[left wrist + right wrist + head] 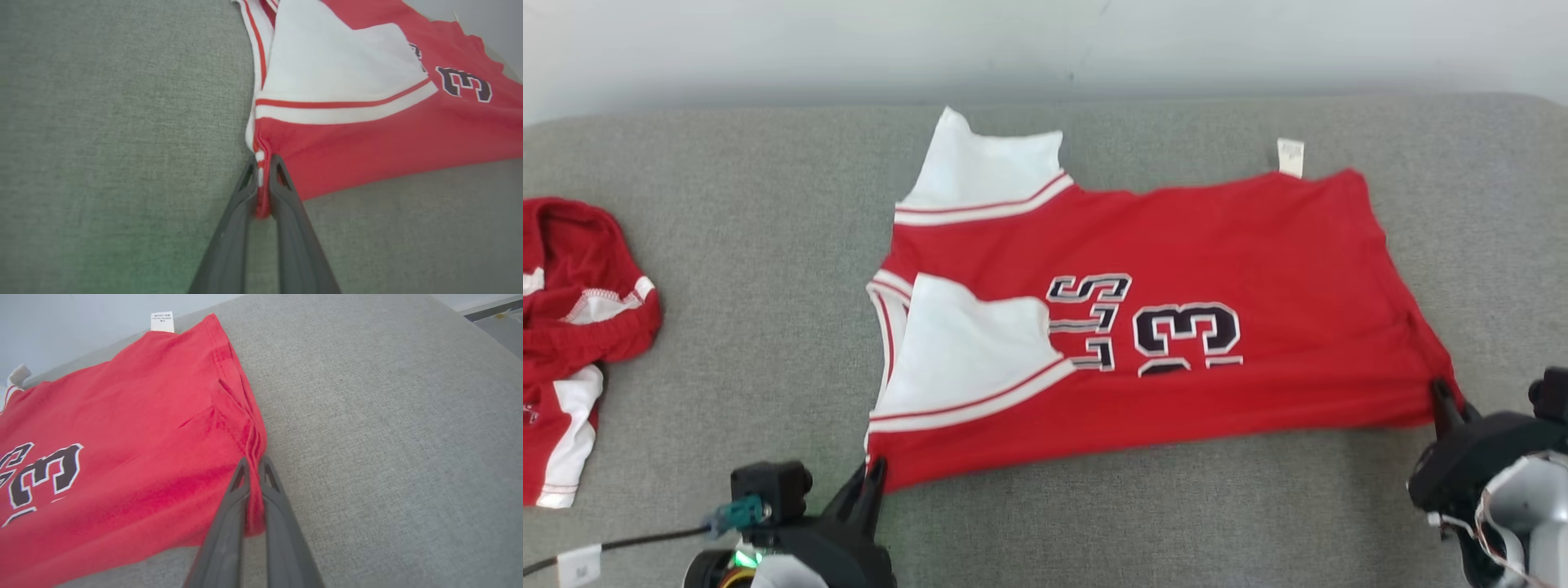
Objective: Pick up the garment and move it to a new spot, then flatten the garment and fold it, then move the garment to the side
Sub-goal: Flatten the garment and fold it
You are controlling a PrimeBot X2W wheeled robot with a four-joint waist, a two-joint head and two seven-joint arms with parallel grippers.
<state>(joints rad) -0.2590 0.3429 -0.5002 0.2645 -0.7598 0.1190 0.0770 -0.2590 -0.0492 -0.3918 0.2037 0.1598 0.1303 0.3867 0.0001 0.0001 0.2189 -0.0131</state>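
Red fabric jersey point(1258, 245) with white panels and dark numerals, lying spread on grey woven surface point(752, 343); left gripper point(876, 472) pinching its near left corner; right gripper point(1444, 394) pinching its near right corner

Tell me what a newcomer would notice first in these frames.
A red jersey with white panels and dark numerals lies spread across the middle of the grey padded surface. The left end effector is shut on its near left corner and the right end effector on its near right corner. A second red-and-white garment sits crumpled at the far left edge.
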